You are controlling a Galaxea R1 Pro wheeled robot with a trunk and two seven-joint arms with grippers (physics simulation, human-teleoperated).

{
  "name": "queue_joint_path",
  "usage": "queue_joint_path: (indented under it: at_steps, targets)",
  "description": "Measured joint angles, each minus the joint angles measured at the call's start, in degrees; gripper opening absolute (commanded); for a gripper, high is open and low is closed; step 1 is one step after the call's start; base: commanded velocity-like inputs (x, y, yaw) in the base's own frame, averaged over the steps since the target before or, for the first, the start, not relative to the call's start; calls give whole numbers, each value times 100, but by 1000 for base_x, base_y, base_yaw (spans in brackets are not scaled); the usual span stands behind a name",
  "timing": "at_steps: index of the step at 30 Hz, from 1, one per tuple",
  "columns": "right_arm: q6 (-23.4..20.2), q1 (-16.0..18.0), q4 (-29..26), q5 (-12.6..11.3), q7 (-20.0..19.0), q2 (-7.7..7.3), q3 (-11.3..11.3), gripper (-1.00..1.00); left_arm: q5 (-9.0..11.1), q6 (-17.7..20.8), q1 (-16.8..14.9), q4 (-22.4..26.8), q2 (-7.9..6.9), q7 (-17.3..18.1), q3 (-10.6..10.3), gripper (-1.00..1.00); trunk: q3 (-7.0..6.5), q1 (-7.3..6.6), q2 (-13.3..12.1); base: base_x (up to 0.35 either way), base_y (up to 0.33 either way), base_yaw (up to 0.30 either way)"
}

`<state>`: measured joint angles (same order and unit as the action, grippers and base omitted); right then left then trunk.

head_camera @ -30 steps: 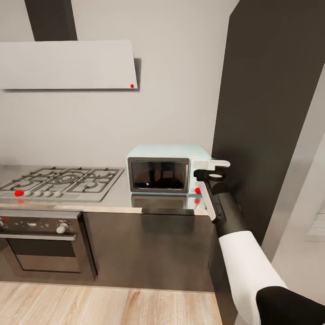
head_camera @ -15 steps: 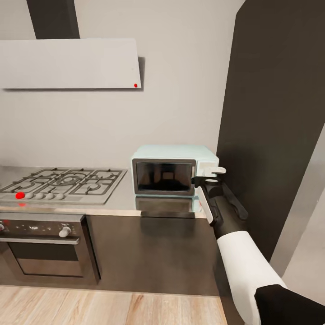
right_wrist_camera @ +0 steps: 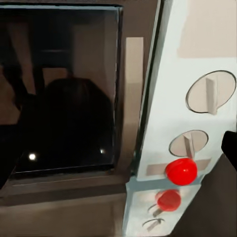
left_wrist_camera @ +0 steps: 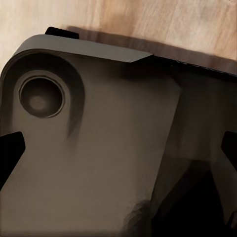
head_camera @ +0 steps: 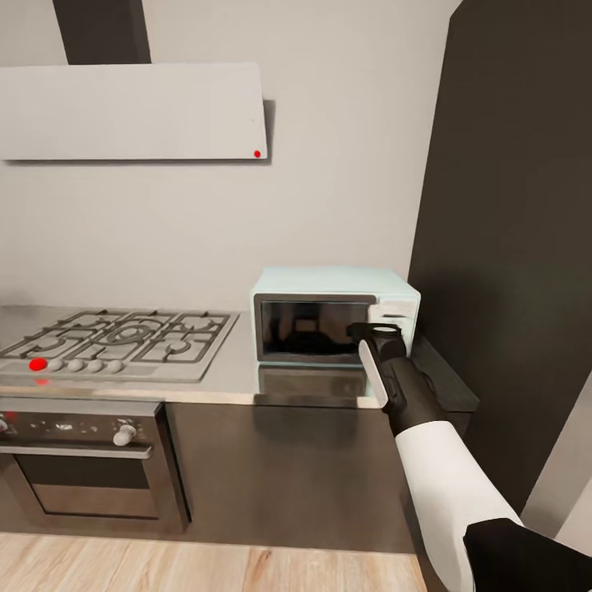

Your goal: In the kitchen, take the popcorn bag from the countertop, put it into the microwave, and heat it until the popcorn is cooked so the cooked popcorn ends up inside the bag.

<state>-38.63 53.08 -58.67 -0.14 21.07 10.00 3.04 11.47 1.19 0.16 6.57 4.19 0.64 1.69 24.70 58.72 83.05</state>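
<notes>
- Your right end effector (head_camera: 380,330) is raised in front of the microwave's pale mint panel, at the right end of the door; from the head view you cannot tell whether its fingers stand wide or narrow, since the wrist hides them.
- In the right wrist view one dark fingertip (right_wrist_camera: 231,147) shows at the frame's edge beside the panel, with nothing held in sight. That placement suits a press on the round red light (right_wrist_camera: 180,171) or a turn of a knob (right_wrist_camera: 211,92), so my guess is you are lining up to start the heating.
- The microwave (head_camera: 333,284) sits at the right end of the tabletop (head_camera: 238,374), against the wall and close to the tall dark cabinet (head_camera: 510,205). Its black-framed door (right_wrist_camera: 64,89) looks shut, with the pale handle strip (right_wrist_camera: 132,94) next to the panel.
- On the dark glass a rounded dark reflection of the robot shows. The popcorn bag may be inside, but the glass is too dark and reflective to say so; no bag lies on the visible tabletop.
- Your left end effector looks down at a dark part of the robot's own body (left_wrist_camera: 98,163) above the wooden floor (left_wrist_camera: 163,22); its dark fingertips show at the frame's two edges, well apart, so it hangs wide and empty, parked away from the work.
- Farther left lie the gas hob (head_camera: 123,337), the steel oven (head_camera: 78,460) under it and the white hood (head_camera: 131,111) above, none needed for this step.
</notes>
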Motion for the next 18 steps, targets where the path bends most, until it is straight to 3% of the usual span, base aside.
queue_joint_path:
  at_steps: [7, 18]
  targets:
    - [-65, 2, 143, 56, -897, 0, 2, 100, 5, 1, 0, 0, -3, -8, 1, 100, 0, 1, 0, 3, 3, 0]
    - [-31, 6, 291, 83, -965, -35, -7, 100, 5, 1, 0, 0, -7, -7, 1, 100, 0, 0, 0, 0, 0, 0]
